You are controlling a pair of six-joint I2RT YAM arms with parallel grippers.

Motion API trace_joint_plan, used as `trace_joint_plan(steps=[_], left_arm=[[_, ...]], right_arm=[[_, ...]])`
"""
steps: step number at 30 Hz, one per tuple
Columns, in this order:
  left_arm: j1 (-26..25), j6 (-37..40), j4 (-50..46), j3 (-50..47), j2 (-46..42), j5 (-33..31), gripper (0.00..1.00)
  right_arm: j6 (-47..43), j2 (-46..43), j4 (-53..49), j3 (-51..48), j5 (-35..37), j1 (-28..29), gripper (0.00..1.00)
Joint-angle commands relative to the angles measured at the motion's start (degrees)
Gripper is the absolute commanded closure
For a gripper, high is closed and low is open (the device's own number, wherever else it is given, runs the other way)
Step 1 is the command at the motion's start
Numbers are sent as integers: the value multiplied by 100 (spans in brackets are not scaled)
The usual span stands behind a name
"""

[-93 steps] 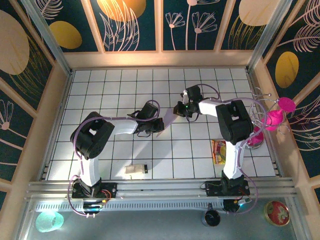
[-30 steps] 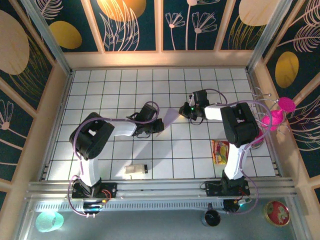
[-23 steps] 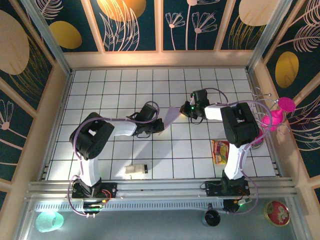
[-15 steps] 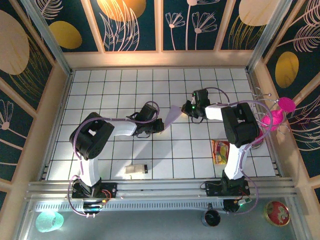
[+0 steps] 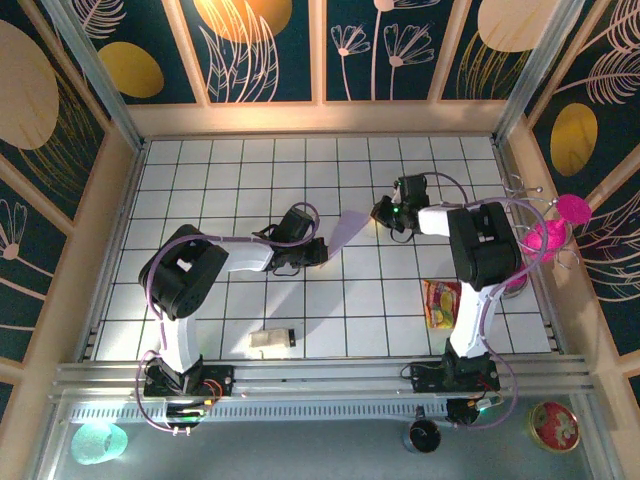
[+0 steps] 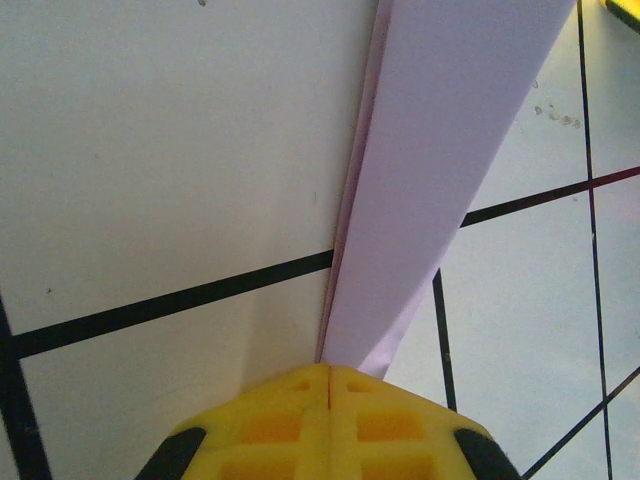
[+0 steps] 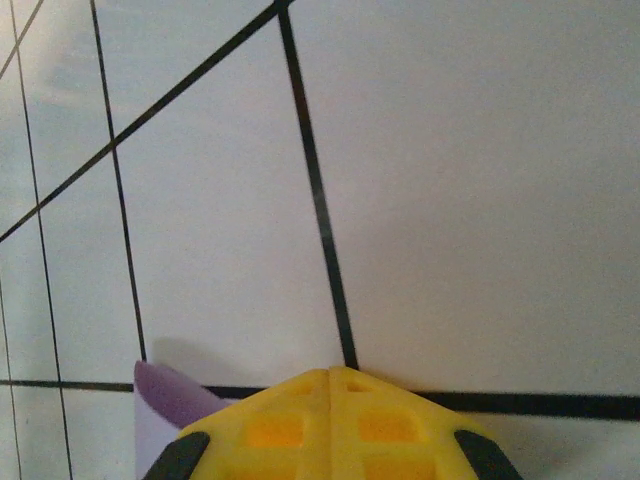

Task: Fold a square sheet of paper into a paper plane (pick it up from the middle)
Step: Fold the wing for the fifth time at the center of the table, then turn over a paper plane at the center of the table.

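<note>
The pale lilac sheet of paper (image 5: 346,230) is folded into a slim, pointed strip and slants across the middle of the table. My left gripper (image 5: 319,252) is shut on its near left end. In the left wrist view the yellow jaws (image 6: 328,371) meet with the paper (image 6: 440,150) pinched at their tip, running up and to the right. My right gripper (image 5: 379,212) sits at the strip's far right end. Its yellow jaws (image 7: 330,373) are shut close over the tiles with nothing visible between them. A curled lilac paper edge (image 7: 165,394) shows beside the left finger.
A small white block with a black end (image 5: 272,340) lies near the front edge. A red-yellow snack packet (image 5: 437,303) lies by the right arm's base. A pink wire stand (image 5: 545,240) sits on the right wall. Wooden walls ring the gridded table (image 5: 200,190).
My right gripper has moved right and toward the back, away from the left gripper. The lilac strip now shows longer between them. The left gripper has held still, still shut on the paper.
</note>
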Motion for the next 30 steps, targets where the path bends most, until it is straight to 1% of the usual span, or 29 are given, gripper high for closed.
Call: trace_joint_plan(steps=[1, 4, 5, 6, 8, 12, 14, 15, 18, 21, 24, 27, 30], left_arm=[[19, 137, -864, -83, 105, -56, 100], [23, 129, -841, 20, -23, 2, 100], [23, 128, -818, 194, -90, 7, 98], [23, 109, -783, 293, -192, -5, 93], [40, 65, -678, 466, -398, -20, 87], [172, -32, -375, 593, -831, -52, 72], [290, -50, -267, 508, -1035, -119, 66], [356, -58, -216, 430, -1066, -147, 63], [583, -72, -82, 95, -1465, -247, 54], [773, -60, 33, -444, -1706, -365, 43], [893, 25, 50, -824, -1955, -629, 30], [950, 160, 49, -1160, -2207, -942, 17], [974, 288, -75, -1377, -2411, -1237, 8]], right_arm=[[-92, 67, -229, 199, 474, -77, 99], [-132, -179, -393, 243, 640, -52, 98], [-143, -308, -498, 263, 737, -28, 97], [-150, -433, -590, 281, 824, -7, 97], [-142, -705, -853, 314, 1067, 90, 95], [-51, -1120, -1355, 363, 1354, 299, 80], [16, -1300, -1659, 386, 1655, 459, 68], [48, -1379, -1831, 405, 1863, 563, 63], [200, -1569, -2264, 451, 2303, 835, 53], [347, -1615, -2591, 556, 2503, 1177, 44], [617, -1466, -2900, 740, 2684, 1600, 37], [962, -1208, -3074, 942, 2824, 1956, 33], [1185, -859, -3271, 1272, 3183, 2282, 29]])
